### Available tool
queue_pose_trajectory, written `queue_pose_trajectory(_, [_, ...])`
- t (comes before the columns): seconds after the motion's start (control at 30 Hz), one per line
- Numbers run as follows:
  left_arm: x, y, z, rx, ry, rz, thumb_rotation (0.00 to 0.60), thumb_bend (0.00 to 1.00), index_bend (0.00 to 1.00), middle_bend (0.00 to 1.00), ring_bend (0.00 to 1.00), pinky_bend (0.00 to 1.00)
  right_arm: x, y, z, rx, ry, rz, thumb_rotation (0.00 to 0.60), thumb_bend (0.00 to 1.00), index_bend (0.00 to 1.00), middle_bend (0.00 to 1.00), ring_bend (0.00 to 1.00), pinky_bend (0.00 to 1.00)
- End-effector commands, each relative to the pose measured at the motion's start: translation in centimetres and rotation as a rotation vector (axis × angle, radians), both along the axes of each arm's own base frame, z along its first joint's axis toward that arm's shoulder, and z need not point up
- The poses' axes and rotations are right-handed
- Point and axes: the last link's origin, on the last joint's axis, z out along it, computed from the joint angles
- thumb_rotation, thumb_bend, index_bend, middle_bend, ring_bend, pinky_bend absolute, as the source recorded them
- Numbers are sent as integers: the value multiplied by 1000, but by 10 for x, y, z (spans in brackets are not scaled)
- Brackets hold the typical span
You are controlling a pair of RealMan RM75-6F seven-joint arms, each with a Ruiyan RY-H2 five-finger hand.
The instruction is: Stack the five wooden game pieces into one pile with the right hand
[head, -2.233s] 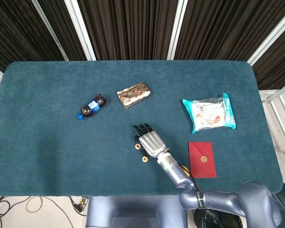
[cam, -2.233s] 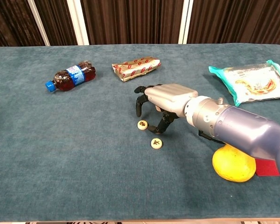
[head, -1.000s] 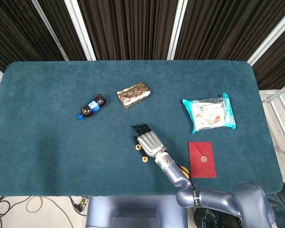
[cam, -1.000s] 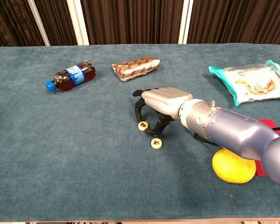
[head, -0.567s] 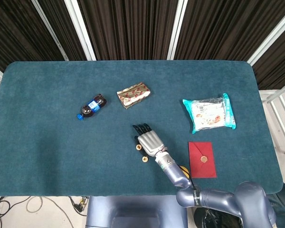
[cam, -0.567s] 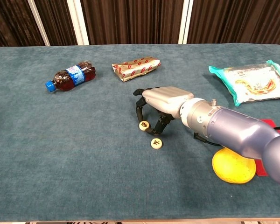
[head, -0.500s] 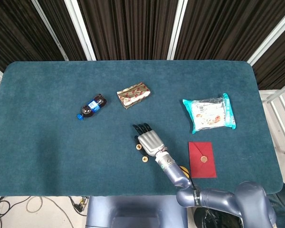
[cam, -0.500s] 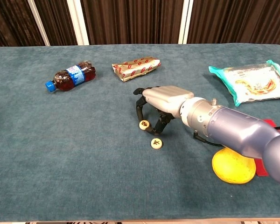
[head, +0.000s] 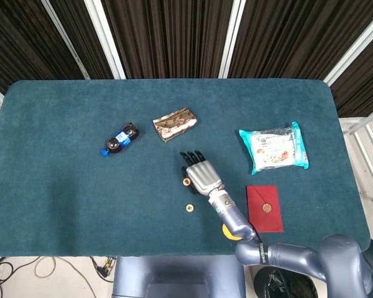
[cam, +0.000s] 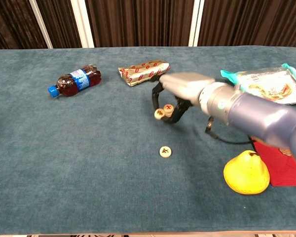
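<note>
My right hand hangs above the middle of the table, seen side-on in the chest view. It pinches one wooden game piece between thumb and fingers. Two round pale faces show there, one with a dark mark and one with a red mark. From the head view only the held piece peeks out at the hand's left edge. Another wooden piece lies flat on the cloth below and in front of the hand. Any further pieces are hidden. The left hand shows in neither view.
A small cola bottle lies to the left and a gold-wrapped snack sits behind the hand. A teal packet lies at the right. A red envelope and a yellow pear-shaped object sit near the front edge.
My right hand has risen off the cloth and moved back and to the right, carrying the piece it pinched. One piece stays on the table where it was.
</note>
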Motion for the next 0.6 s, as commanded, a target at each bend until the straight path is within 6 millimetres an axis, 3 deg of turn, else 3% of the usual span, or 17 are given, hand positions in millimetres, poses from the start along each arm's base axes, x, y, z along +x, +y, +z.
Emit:
queue_pose_trajectory(0.03, [0, 0, 0, 1, -4, 1, 600, 603, 100, 0, 0, 0, -1, -9, 15, -9, -12, -40, 600, 424, 527, 0, 0, 0])
queue_pose_trajectory(0.23, [0, 0, 0, 2, -4, 0, 600, 602, 99, 0, 0, 0, -8, -16, 25, -22, 11, -75, 600, 423, 526, 0, 0, 0])
queue_pose_trajectory(0.6, [0, 0, 0, 2, -1, 1, 600, 603, 99, 0, 0, 0, -7, -22, 22, -29, 12, -92, 600, 423, 527, 0, 0, 0])
